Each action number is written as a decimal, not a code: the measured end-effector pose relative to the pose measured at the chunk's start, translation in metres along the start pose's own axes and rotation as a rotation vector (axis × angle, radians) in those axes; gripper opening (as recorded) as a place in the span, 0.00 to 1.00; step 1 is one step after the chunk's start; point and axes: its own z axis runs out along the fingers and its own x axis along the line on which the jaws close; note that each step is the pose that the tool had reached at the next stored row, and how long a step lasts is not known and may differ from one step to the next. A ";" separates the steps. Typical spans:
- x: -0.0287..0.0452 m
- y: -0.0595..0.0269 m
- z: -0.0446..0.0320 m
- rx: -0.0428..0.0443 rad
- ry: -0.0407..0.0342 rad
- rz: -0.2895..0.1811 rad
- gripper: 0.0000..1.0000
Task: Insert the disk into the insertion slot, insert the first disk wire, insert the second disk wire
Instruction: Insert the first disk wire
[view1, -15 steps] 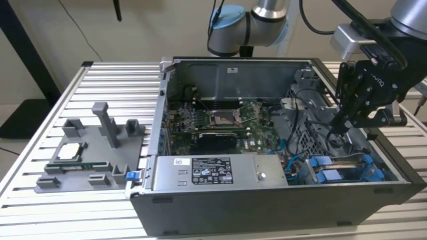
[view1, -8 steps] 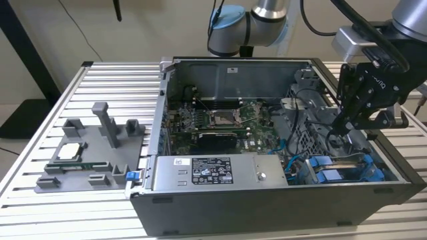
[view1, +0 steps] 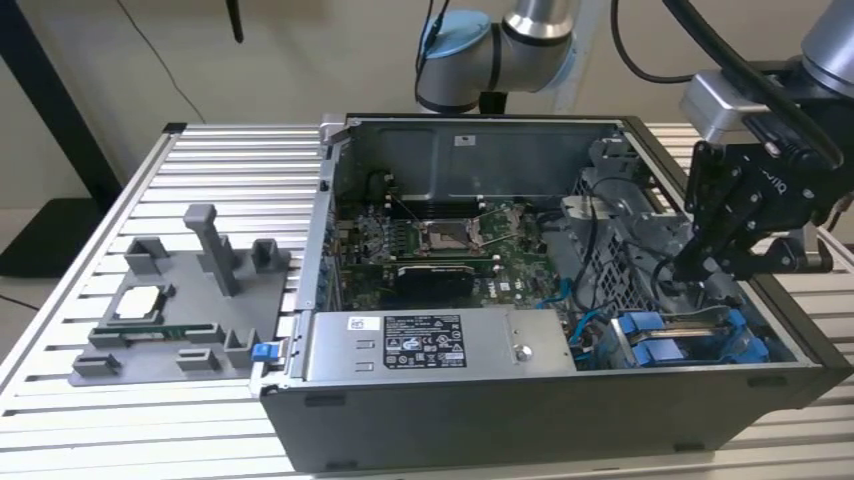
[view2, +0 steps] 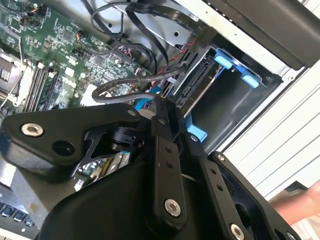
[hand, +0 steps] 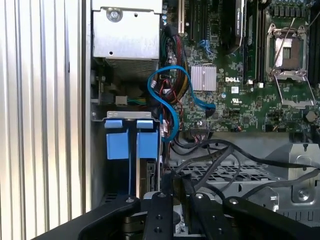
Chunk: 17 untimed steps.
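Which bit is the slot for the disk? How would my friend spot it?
Look in the open computer case, at its near corner on the exterior view's right, beside the grey power supply box. The insertion slot is the grey metal bay; unlike that box, it has bright blue plastic tabs.

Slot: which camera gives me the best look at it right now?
The second wrist view: the slot sits at an angle, with its grey inside and blue tabs both visible. The first wrist view shows mainly its two tabs. The exterior view has it in the corner of the case, on the exterior view's right.
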 end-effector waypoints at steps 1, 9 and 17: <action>0.0018 -0.0012 0.0006 0.0000 0.0000 0.000 0.00; 0.0162 -0.0093 0.0049 0.0000 0.0000 0.000 0.00; 0.0199 -0.0118 0.0058 0.0000 0.0000 0.000 0.00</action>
